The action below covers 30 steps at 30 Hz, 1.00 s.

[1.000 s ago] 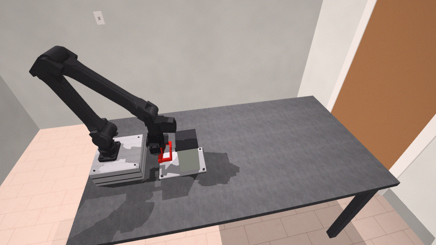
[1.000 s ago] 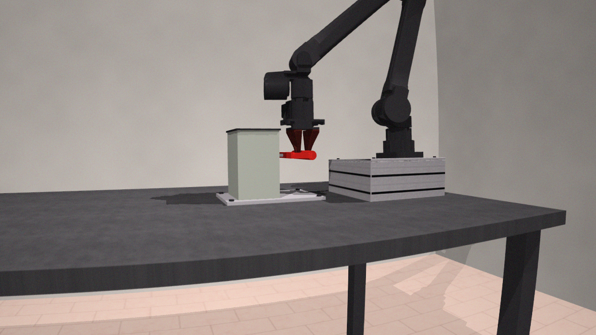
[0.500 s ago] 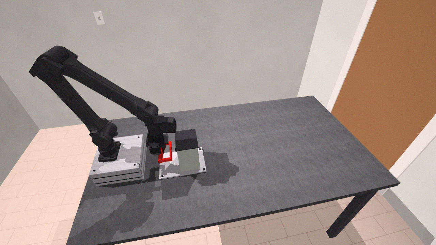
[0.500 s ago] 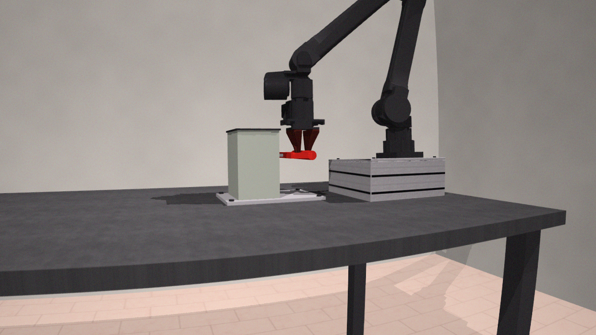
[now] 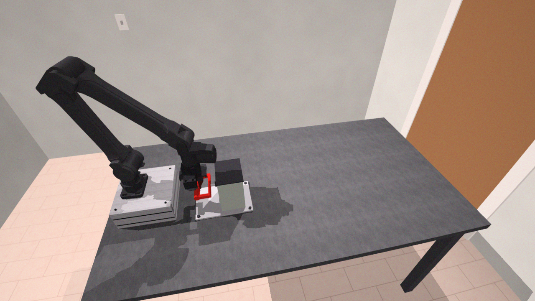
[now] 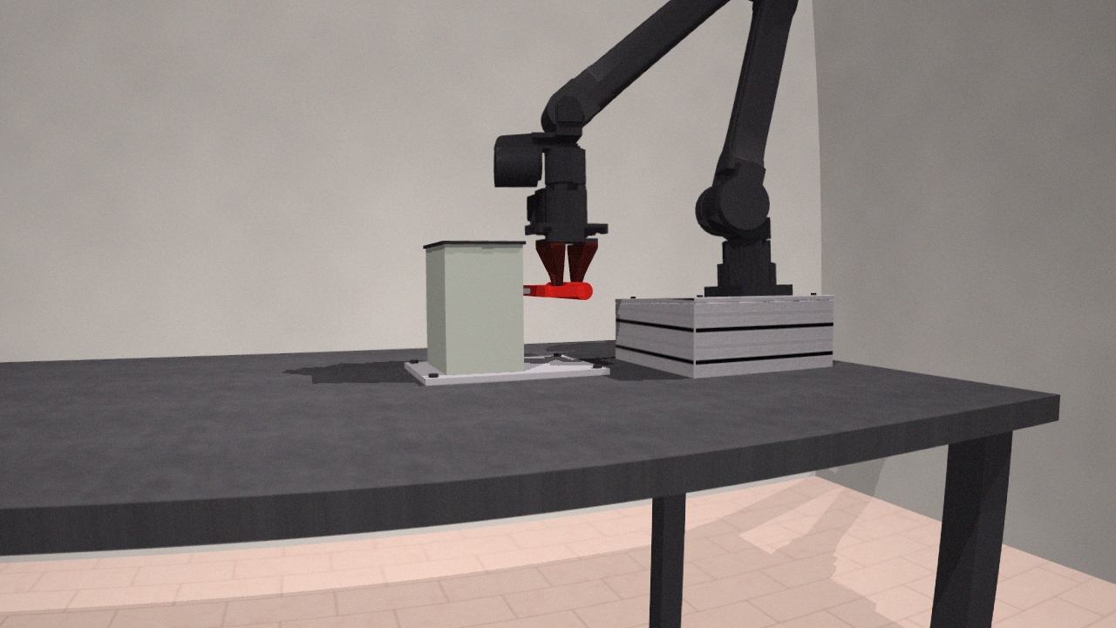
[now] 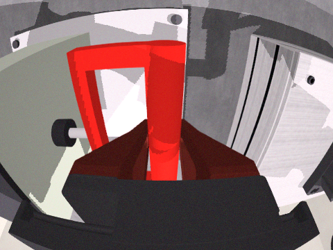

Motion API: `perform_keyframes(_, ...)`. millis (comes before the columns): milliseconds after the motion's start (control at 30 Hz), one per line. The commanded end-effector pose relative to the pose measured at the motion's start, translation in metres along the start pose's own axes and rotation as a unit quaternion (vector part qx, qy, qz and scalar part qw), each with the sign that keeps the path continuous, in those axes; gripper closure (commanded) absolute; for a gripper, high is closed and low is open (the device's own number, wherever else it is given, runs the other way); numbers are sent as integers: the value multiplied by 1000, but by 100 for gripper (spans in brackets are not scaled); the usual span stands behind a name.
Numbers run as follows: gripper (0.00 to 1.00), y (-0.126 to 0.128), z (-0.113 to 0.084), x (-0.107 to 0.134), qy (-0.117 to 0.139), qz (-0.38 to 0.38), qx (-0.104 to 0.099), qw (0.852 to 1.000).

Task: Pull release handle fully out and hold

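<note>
The red release handle (image 5: 203, 189) (image 6: 555, 291) (image 7: 164, 93) sticks out sideways from a grey-green box (image 5: 231, 197) (image 6: 473, 308) (image 7: 28, 111) on a thin pale rod (image 7: 83, 132). My gripper (image 5: 194, 182) (image 6: 569, 279) (image 7: 164, 126) comes down from above and is shut on the handle's round grip bar. Its dark red fingers press the bar from both sides. The grip stands a short way off the box face, well above the white base plate (image 5: 209, 214) (image 6: 561, 366) (image 7: 134, 23).
The arm's layered grey mounting block (image 5: 149, 200) (image 6: 725, 336) (image 7: 282, 111) stands close beside the handle, on the side away from the box. All stand on a dark grey table (image 5: 336, 179) (image 6: 390, 421). A wall lies behind.
</note>
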<state>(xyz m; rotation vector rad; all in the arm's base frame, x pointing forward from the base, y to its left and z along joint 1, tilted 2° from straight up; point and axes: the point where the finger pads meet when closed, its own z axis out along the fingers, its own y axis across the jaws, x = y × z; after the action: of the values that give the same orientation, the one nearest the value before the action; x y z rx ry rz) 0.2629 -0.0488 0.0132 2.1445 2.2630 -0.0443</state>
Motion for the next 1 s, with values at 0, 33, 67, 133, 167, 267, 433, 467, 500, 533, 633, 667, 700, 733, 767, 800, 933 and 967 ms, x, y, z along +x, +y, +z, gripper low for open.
perform_keyframes(0, 100, 1, 3, -1, 2, -1, 2, 1000)
perform_keyframes(33, 100, 1, 3, -1, 2, -1, 2, 1000)
perform_keyframes(67, 100, 1, 3, -1, 2, -1, 2, 1000)
perform_keyframes(133, 100, 1, 3, -1, 2, -1, 2, 1000)
perform_keyframes(167, 100, 1, 3, -1, 2, -1, 2, 1000)
perform_keyframes(267, 100, 1, 3, -1, 2, -1, 2, 1000)
perform_keyframes(433, 100, 1, 3, -1, 2, -1, 2, 1000)
perform_keyframes(467, 100, 1, 3, -1, 2, -1, 2, 1000)
perform_keyframes(500, 100, 1, 3, -1, 2, -1, 2, 1000)
perform_keyframes(533, 100, 1, 3, -1, 2, -1, 2, 1000)
perform_keyframes(633, 100, 1, 3, -1, 2, -1, 2, 1000)
perform_keyframes(667, 100, 1, 3, -1, 2, -1, 2, 1000)
perform_keyframes(700, 100, 1, 3, -1, 2, -1, 2, 1000)
perform_keyframes(733, 100, 1, 3, -1, 2, -1, 2, 1000)
perform_keyframes(767, 100, 1, 3, -1, 2, -1, 2, 1000)
perform_keyframes(800, 100, 1, 3, -1, 2, -1, 2, 1000)
perform_keyframes(933, 100, -1, 3, -1, 2, -1, 2, 1000)
perform_keyframes(967, 100, -2, 3, -1, 2, -1, 2, 1000)
